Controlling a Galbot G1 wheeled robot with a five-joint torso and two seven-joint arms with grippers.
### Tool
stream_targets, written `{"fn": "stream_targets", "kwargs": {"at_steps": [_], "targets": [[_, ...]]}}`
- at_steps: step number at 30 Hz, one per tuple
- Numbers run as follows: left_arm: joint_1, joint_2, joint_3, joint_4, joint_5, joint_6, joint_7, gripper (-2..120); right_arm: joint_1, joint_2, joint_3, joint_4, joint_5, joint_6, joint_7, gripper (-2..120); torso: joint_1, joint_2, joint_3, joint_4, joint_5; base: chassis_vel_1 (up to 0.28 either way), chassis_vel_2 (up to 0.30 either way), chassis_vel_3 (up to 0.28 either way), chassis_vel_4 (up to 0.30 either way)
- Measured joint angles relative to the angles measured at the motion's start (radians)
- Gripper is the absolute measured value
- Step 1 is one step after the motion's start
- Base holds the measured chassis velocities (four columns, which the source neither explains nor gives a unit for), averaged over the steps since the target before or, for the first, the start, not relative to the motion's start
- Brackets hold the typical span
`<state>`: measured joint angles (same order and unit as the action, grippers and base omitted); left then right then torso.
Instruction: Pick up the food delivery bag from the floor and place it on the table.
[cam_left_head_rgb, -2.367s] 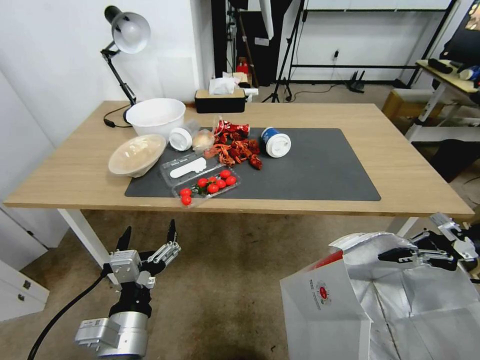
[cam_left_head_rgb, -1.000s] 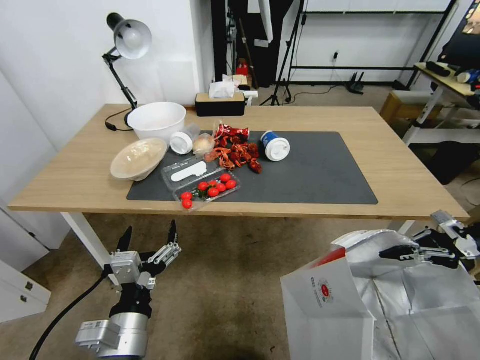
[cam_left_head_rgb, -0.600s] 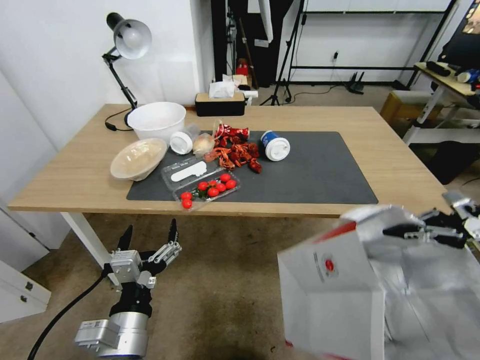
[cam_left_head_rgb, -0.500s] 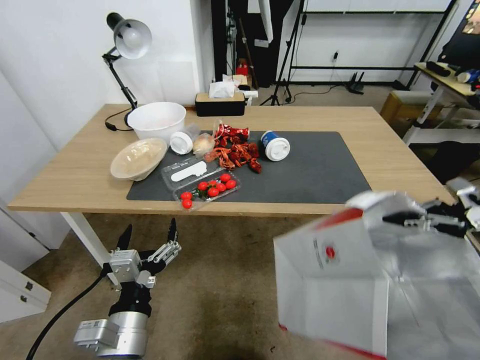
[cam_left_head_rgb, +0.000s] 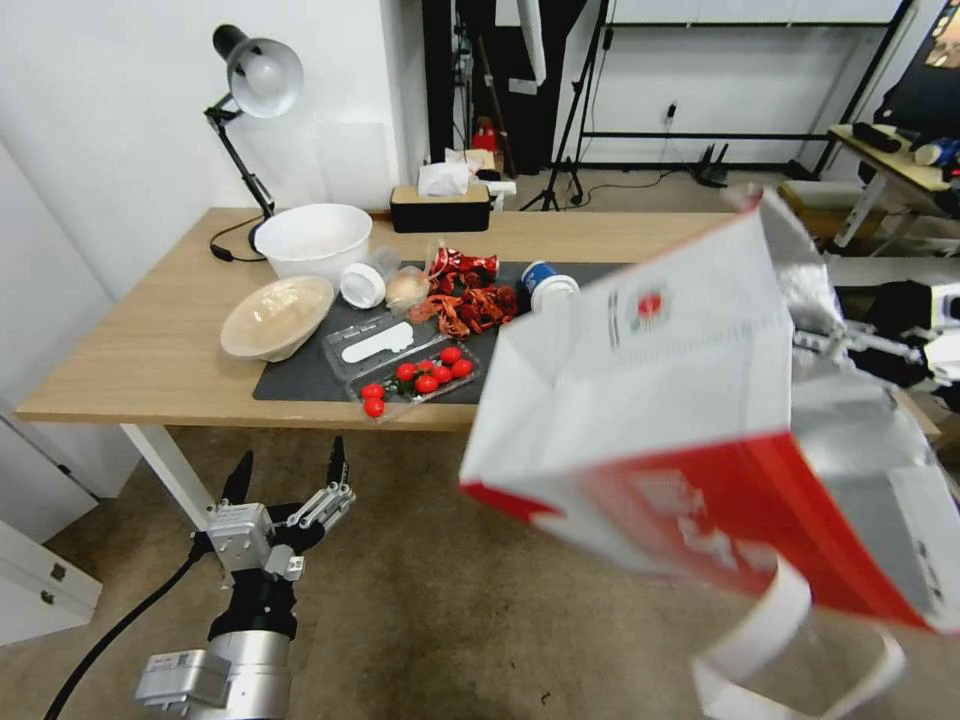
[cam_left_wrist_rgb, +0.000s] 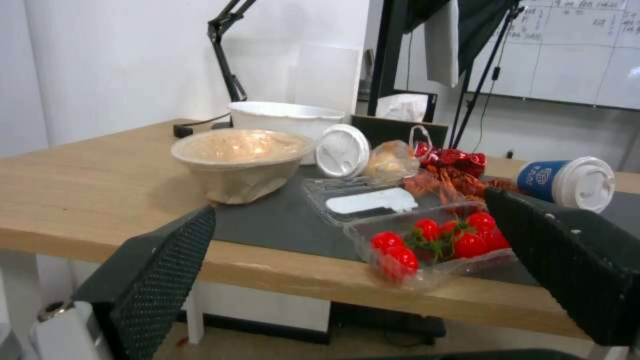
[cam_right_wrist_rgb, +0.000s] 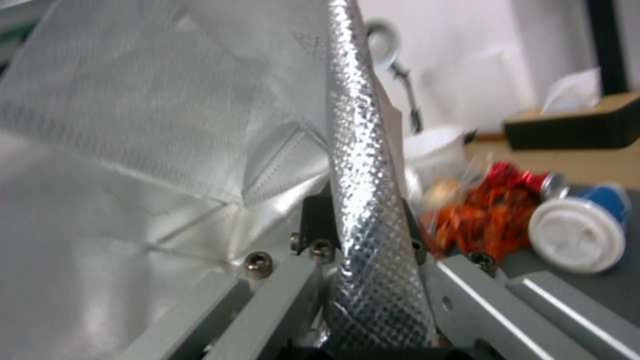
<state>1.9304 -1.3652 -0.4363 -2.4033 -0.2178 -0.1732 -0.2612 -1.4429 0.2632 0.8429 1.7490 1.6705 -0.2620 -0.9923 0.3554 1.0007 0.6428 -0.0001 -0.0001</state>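
Clearly mid-carry: the right gripper (cam_right_wrist_rgb: 363, 240) was clamped on the foil-lined rim of the food delivery bag (cam_left_head_rgb: 690, 420), pinching one wall edge, which likely explained why the bag hung tilted, bottom swung out to the left, in the air over the floor (cam_left_head_rgb: 420, 580) and in front of the table (cam_left_head_rgb: 130, 350), not yet set down; bag looked boxy and white with a red band low on the side, small round red logo near the top, silver lining inside, white strap handles dangling loose below; left gripper (cam_left_head_rgb: 285, 475) sat low beside the table's front edge, fingers spread wide, holding nothing, probably just waiting.
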Motion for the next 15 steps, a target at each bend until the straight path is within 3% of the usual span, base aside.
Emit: {"fn": "stream_targets", "kwargs": {"at_steps": [6, 11, 15], "targets": [[0.01, -0.01, 0.0, -0.005, 0.01, -0.003, 0.0, 100, 0.011, 0.021, 0.001, 0.061, 0.19, 0.062, 0.224, 0, 0.0, 0.0, 0.0, 0.0, 0.0, 0.0, 0.0, 0.0, 0.0], [0.011, -0.009, 0.001, -0.005, 0.011, -0.003, 0.001, 100, 0.02, 0.032, 0.001, 0.084, 0.228, 0.111, 0.326, 0, 0.0, -0.001, 0.0, 0.0, 0.0, 0.0, 0.0, 0.0, 0.0], [0.011, -0.008, 0.003, -0.004, 0.012, -0.003, 0.001, 100, 0.037, 0.043, -0.009, 0.108, 0.258, 0.197, 0.487, 0, 0.0, -0.001, 0.0, 0.0, 0.0, 0.0, 0.0, 0.0, 0.0]]}}
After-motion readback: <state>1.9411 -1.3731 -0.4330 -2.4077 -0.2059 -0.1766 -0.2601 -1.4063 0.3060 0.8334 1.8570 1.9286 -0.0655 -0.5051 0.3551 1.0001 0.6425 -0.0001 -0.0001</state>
